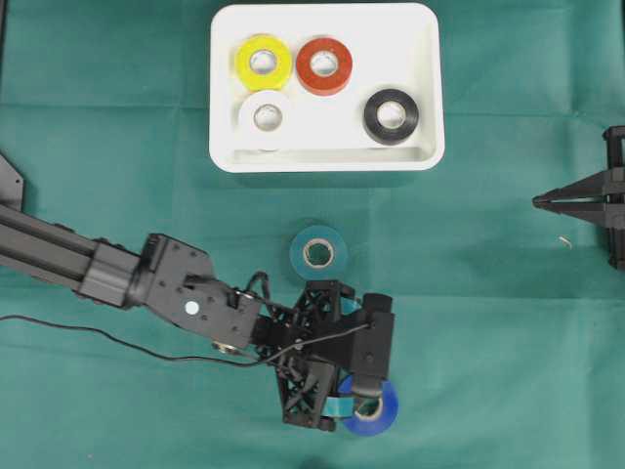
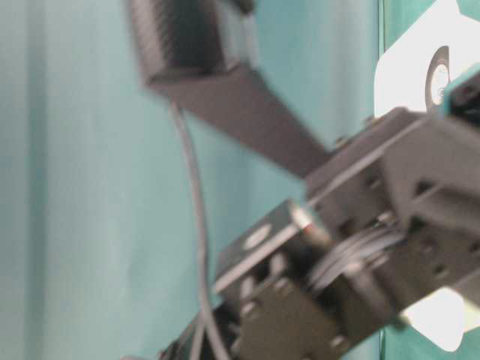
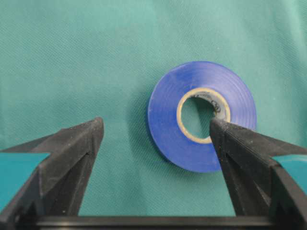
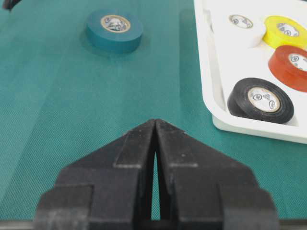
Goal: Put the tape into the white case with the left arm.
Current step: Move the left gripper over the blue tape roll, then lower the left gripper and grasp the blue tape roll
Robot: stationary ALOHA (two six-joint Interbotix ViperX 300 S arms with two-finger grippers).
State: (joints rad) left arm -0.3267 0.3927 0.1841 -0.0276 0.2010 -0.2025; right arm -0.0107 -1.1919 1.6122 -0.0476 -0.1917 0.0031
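A blue tape roll (image 3: pixel 201 122) lies flat on the green cloth, and it shows near the front edge (image 1: pixel 375 414) in the overhead view. My left gripper (image 3: pixel 156 124) hangs over it, open wide. One fingertip (image 3: pixel 218 132) sits over the rim of the roll's core, and the other is over bare cloth to the left. The left gripper (image 1: pixel 363 357) holds nothing. A teal tape roll (image 1: pixel 317 252) lies between it and the white case (image 1: pixel 227 147). At the right edge my right gripper (image 1: pixel 543 202) is shut and empty.
The white case (image 4: pixel 216 103) holds yellow (image 1: pixel 264 63), red (image 1: pixel 323 65), white (image 1: pixel 265 117) and black (image 1: pixel 391 115) rolls. A thin black cable (image 1: pixel 98 337) trails from the left arm across the cloth. The teal roll (image 4: pixel 114 28) lies ahead of the right gripper (image 4: pixel 155 122).
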